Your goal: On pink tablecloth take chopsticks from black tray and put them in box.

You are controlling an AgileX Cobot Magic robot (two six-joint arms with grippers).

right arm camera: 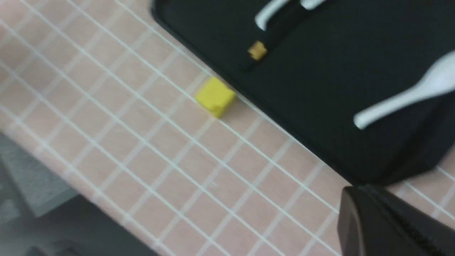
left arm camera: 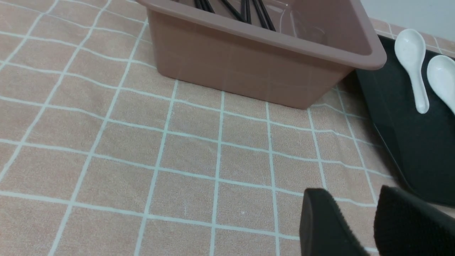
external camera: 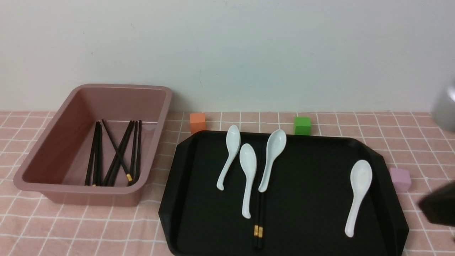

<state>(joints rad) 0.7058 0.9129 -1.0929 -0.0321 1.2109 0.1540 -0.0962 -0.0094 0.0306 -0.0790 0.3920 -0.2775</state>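
Note:
The pink tablecloth (external camera: 106,227) covers the table. The box (external camera: 156,93) stands at the left with several black chopsticks (external camera: 117,153) lying in it. The black tray (external camera: 312,199) holds one pair of chopsticks (external camera: 258,227) near its front edge, partly under white spoons; their gold bands also show in the right wrist view (right arm camera: 257,49). My left gripper (left arm camera: 352,193) is open and empty, low over the cloth in front of the box (left arm camera: 249,60) and beside the tray (left arm camera: 408,142). My right gripper (right arm camera: 369,192), blurred at the front view's right edge (external camera: 439,208), is shut and empty by the tray's corner (right arm camera: 391,156).
Four white spoons (external camera: 249,177) lie on the tray. Small cubes sit around it: orange (external camera: 197,122) and green (external camera: 302,125) behind, mauve (external camera: 400,179) at the right, yellow (right arm camera: 215,96) by the front edge. The wall is just behind. The table's near edge shows in the right wrist view.

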